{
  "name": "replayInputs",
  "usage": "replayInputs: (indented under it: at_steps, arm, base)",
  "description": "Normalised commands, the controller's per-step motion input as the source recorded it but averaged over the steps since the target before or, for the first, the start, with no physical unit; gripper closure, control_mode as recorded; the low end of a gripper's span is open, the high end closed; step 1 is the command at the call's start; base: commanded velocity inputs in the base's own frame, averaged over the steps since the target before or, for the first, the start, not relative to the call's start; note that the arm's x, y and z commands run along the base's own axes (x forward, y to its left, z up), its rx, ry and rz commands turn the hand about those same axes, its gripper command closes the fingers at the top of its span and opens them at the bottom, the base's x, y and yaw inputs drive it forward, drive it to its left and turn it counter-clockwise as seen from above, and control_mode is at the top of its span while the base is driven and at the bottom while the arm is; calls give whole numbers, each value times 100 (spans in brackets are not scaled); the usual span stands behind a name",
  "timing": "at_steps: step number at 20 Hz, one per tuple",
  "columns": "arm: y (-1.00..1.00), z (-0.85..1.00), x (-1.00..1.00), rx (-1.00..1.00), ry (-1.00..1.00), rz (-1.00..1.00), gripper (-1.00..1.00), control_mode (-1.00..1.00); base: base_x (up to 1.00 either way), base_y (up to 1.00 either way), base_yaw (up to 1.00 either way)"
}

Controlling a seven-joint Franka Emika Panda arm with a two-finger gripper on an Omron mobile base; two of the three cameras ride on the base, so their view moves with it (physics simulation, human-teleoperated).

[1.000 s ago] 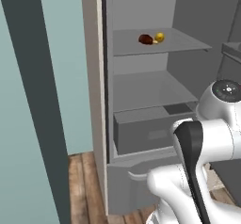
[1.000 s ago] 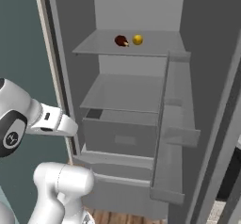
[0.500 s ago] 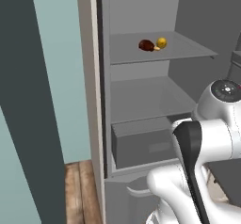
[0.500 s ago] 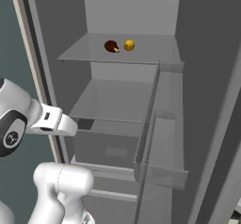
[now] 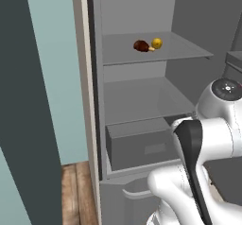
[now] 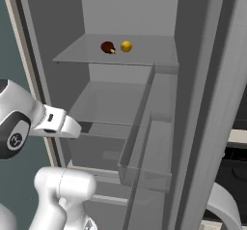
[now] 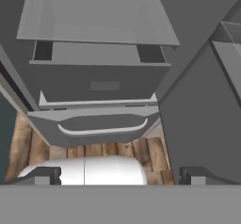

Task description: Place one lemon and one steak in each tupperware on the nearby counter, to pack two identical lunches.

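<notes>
Nearest, in the hand view, the claw (image 7: 116,175) hangs with its two dark fingertips (image 7: 43,175) set far apart at the lower corners, wide and holding nothing. Between them lies wooden plank floor (image 7: 103,150), just in front of the fridge's bottom drawer (image 7: 94,126), whose curved pale handle faces the camera. Above that a second, boxy drawer (image 7: 101,84) sits closed, and a flat grey shelf (image 7: 94,16) spreads over it with open air on top.

To the right in the hand view, the open fridge door (image 7: 197,124) stands close beside the drawers, narrowing the way in on that side. In the right base view the door's bins (image 6: 144,142) jut toward the shelves, and their thin rims run near the middle shelf's front edge.

The white arm (image 5: 203,143) stands in front of the fridge's lower part.

Farther back and higher, on the upper shelf (image 6: 144,57), the steak (image 6: 107,47) lies just left of the lemon (image 6: 126,46), the two nearly touching, well behind the shelf's front edge. Bare shelf lies to either side of them, and the space above the pair is open up to the fridge's ceiling.
</notes>
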Motion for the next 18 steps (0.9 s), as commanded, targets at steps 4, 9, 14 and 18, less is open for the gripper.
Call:
replayInputs:
  at_steps: [4, 9, 14, 18]
  arm:
    - [-7, 2, 25, 1, -1, 0, -100, -100]
    - [-1, 24, 0, 0, -19, 0, -100, -100]
    - [0, 45, 0, 3, -14, 0, -100, -100]
    - [0, 60, 0, 11, -1, 0, -100, -100]
  base:
    - [0, 0, 0]
    - [0, 0, 0]
    - [0, 0, 0]
    - [0, 0, 0]
